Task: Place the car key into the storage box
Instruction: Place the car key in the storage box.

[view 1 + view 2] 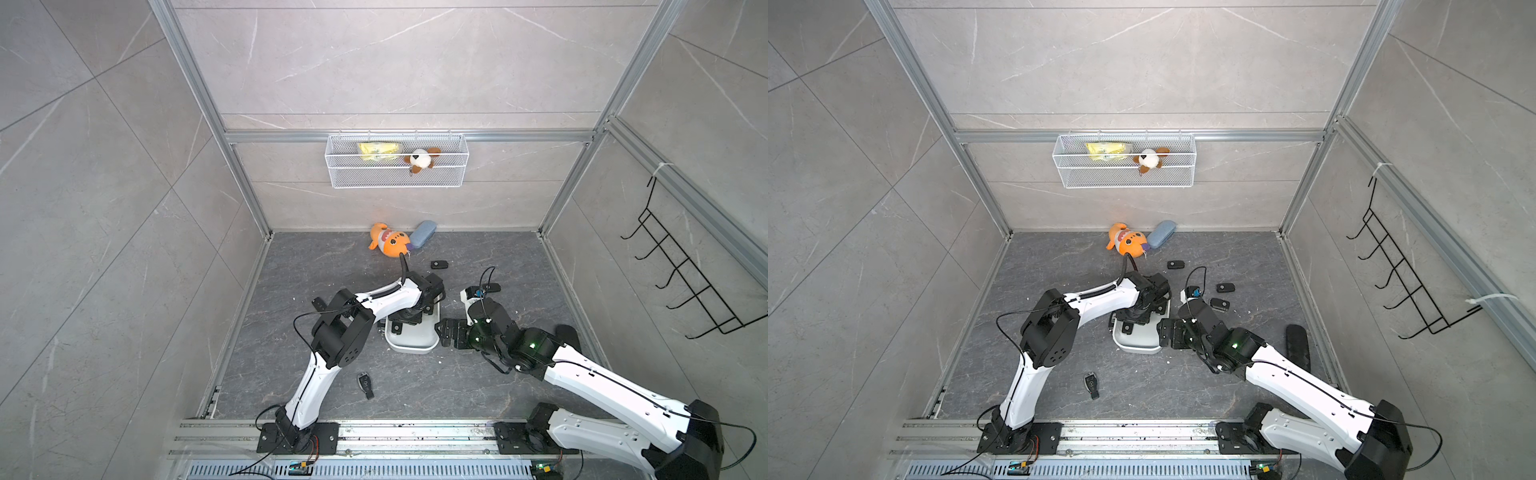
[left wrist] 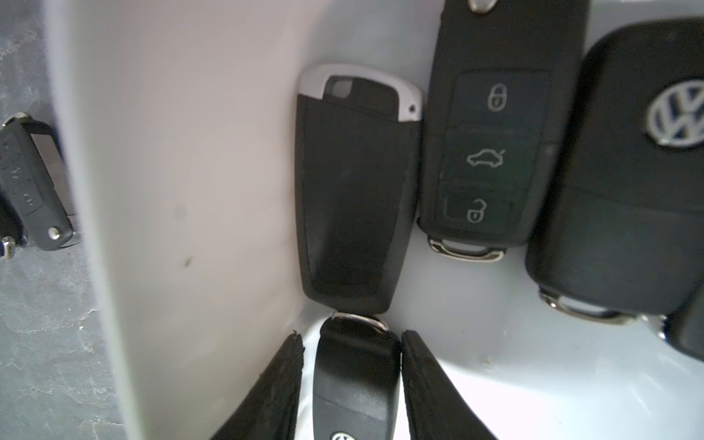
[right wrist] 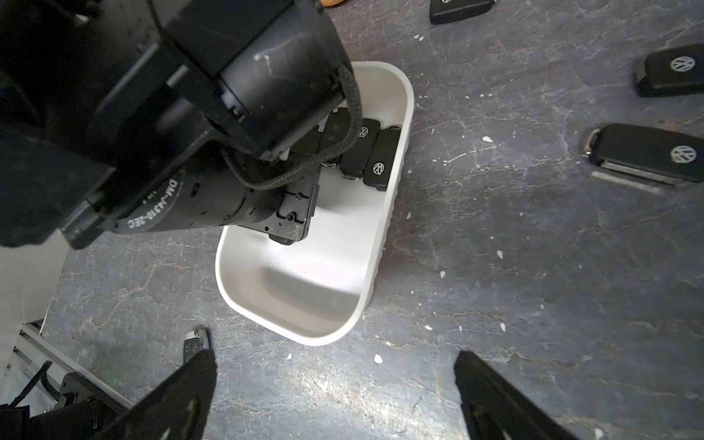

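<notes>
Left pincer (image 2: 352, 335) slack around black car key (image 2: 354, 375) inside shallow white plastic storage box (image 2: 190, 171); withdraw straight up. Right pincer (image 3: 334, 356) gaping, empty.

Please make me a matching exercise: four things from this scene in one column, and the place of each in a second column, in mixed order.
1 storage box
2 wire basket
3 orange plush toy
4 lone car key

A hanging on the back wall
B floor, near the front rail
C mid-floor, car keys inside
D floor, beside the blue-grey case

Pairs: 1-C, 2-A, 3-D, 4-B
</notes>
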